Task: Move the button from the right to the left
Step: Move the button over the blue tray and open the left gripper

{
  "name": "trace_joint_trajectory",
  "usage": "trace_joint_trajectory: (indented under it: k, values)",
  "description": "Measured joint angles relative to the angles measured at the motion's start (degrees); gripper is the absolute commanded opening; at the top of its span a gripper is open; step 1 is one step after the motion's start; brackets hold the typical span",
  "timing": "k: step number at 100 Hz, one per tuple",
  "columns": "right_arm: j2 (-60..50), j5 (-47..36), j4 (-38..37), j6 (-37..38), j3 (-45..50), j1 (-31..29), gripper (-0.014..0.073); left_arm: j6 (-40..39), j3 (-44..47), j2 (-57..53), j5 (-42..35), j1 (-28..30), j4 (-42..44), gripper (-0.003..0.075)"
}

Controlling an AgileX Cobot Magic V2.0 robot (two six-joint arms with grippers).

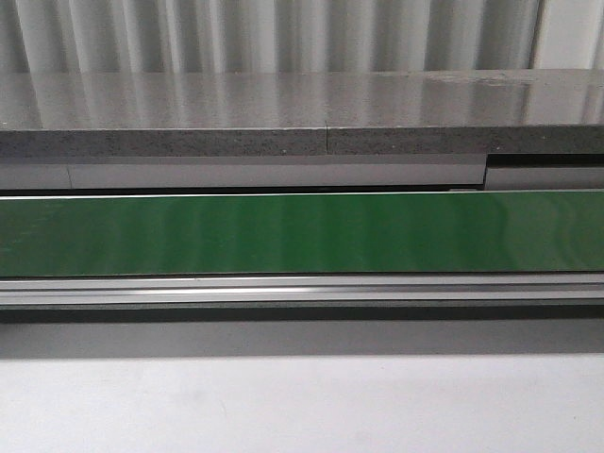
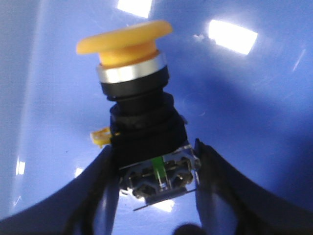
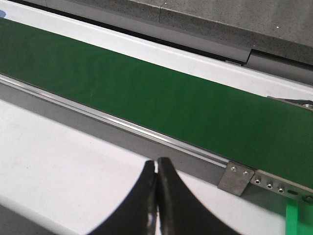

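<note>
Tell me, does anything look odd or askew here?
Only slightly: the button sits tilted in the left claw, gripped by its contact block, yellow head leaning aside over a blue surface. The right claw is shut and empty. No damage shows.

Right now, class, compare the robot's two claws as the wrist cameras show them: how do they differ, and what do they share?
The left claw has its fingers spread around the button's contact block; the right claw has its fingers pressed together, holding nothing. The left claw hangs over a glossy blue surface; the right claw hangs over a white table beside the green conveyor belt. Both have dark, curved fingers.
</note>
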Motion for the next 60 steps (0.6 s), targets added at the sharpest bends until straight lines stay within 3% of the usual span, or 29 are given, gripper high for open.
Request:
trace_joint_trajectory:
  k: [8, 20, 27, 43, 60]
  values:
    - [0.0, 0.0, 0.0, 0.0, 0.0, 0.0, -0.0066, 1.0, 0.0, 0.8, -0.1, 0.0, 0.0, 0.0291]
    - [0.0, 0.0, 0.0, 0.0, 0.0, 0.0, -0.0066, 1.5, 0.0, 0.7, -0.5, 0.0, 0.0, 0.0526]
    - [0.0, 0.0, 0.0, 0.0, 0.0, 0.0, -0.0066, 1.6, 0.0, 0.7, -0.6, 0.0, -0.4, 0.0574]
    - [0.0, 0.0, 0.0, 0.0, 0.0, 0.0, -0.0066, 1.8, 0.0, 0.6, -1.6, 0.0, -0.8, 0.0493]
    - [0.0, 0.0, 0.0, 0.0, 0.0, 0.0, -0.0066, 1.5, 0.0, -3.3, -5.0, -0.6, -1.4, 0.0196]
